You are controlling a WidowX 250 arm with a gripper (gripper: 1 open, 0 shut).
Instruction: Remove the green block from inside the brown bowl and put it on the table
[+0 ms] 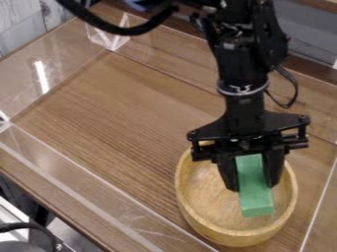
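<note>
The brown bowl [198, 202] stands on the table [118, 108] at the lower right. Over it hangs my black gripper [251, 169], pointing steeply down, shut on the top of the green block [255, 191]. The block stands on end between the fingers, its lower end down inside the bowl, just above the bowl's floor. The upper end of the block shows between the fingers.
Low clear acrylic walls [59, 59] border the tabletop on the left and at the back. Black cables [132, 37] trail from the arm at the top. The table's front edge runs along the lower left corner.
</note>
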